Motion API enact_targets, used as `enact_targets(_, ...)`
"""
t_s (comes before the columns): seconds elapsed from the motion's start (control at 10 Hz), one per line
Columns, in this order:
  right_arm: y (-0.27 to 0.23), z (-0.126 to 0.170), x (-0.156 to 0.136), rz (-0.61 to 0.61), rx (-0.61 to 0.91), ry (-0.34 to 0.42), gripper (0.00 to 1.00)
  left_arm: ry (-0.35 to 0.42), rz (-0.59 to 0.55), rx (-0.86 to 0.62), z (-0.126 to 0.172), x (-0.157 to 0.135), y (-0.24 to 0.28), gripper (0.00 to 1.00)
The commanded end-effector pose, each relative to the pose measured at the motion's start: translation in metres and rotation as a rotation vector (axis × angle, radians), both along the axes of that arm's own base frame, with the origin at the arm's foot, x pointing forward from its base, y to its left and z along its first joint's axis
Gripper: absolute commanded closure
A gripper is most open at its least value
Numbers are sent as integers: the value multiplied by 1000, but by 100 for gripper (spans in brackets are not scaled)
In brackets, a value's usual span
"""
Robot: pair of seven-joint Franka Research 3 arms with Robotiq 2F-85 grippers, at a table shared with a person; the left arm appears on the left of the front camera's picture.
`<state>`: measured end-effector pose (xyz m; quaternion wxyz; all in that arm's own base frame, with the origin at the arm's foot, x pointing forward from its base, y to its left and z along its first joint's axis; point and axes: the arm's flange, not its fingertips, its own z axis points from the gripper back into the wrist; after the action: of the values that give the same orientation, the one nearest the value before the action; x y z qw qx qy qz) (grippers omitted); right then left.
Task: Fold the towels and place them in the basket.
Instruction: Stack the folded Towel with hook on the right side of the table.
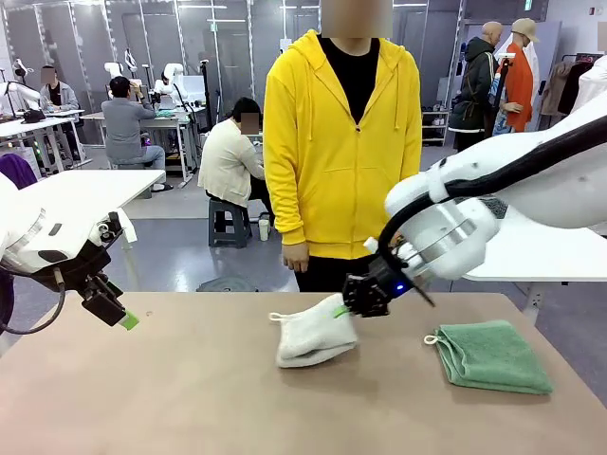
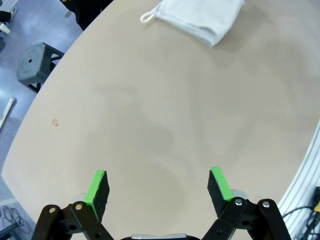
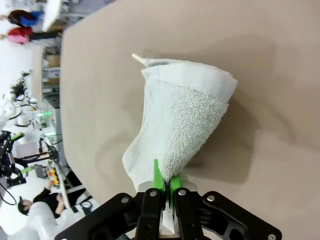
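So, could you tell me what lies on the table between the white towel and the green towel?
Nothing: in the front view, bare table separates the white towel, pinched by the right gripper, from the folded green towel.

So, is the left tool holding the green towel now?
No. The left tool stands open above bare table, while the green towel lies folded near the robot's right side.

White tables, grey floor
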<state>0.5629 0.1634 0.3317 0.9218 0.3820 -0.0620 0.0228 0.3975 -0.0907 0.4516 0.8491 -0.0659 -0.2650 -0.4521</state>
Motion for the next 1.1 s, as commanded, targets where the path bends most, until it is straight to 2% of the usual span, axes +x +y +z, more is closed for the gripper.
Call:
enact_targets(0.0,-33,21,-14,31,-78,-42,95,-3,14,13,2,-1,-1,0)
enact_targets(0.1,-55,33,-16,44,-108,-64,95,-3,14,13,2,-1,-1,0)
enact_targets(0.4,-116,50,-27,114,-207,-61,95,-3,14,13,2,-1,-1,0)
enact_targets(0.6,-145,67,-31,149,-215,-110,95,-3,14,13,2,-1,-1,0)
enact_targets(1.0,-195,95,-37,199,-214,-145,95,-3,14,13,2,-1,-1,0)
